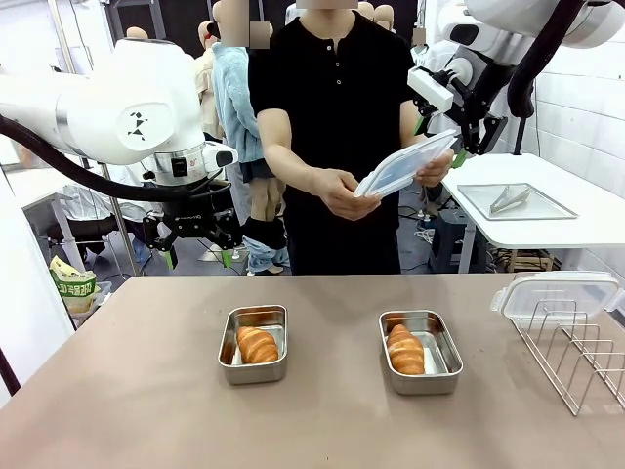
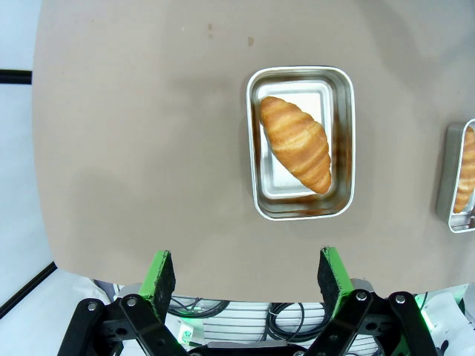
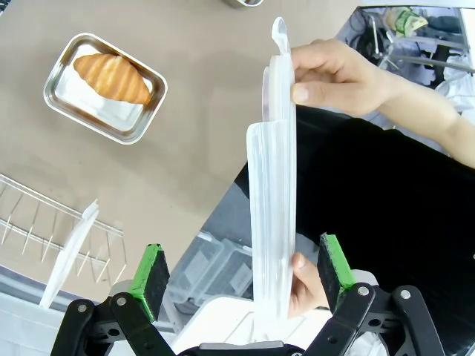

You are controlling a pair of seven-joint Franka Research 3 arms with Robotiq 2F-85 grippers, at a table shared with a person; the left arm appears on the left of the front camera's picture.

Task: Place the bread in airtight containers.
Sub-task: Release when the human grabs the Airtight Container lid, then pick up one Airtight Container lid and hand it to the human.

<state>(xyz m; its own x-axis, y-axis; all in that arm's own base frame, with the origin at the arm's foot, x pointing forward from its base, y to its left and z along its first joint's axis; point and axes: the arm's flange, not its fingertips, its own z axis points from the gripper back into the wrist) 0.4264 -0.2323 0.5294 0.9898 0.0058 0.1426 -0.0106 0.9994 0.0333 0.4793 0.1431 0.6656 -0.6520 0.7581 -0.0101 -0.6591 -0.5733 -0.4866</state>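
Our left end effector (image 1: 198, 257) hangs released above the far edge of the surface (image 1: 146, 401); our right end effector (image 1: 439, 142) stands spread, a clear lid (image 1: 405, 164) between its fingers (image 3: 152, 278), held in a person's hands (image 1: 342, 192). One croissant (image 1: 257, 344) lies in the left container (image 1: 253, 374), another croissant (image 1: 405, 350) in the right container (image 1: 427, 384)

Looking down past the left gripper (image 2: 245, 274), its green pads (image 2: 160, 271) stand wide apart above the near edge of the brown table (image 2: 141, 148). Beyond them an open steel container (image 2: 346, 148) holds a croissant (image 2: 297, 143) lying diagonally. A second container (image 2: 448, 178) with another croissant (image 2: 467, 174) is cut off by the right edge.
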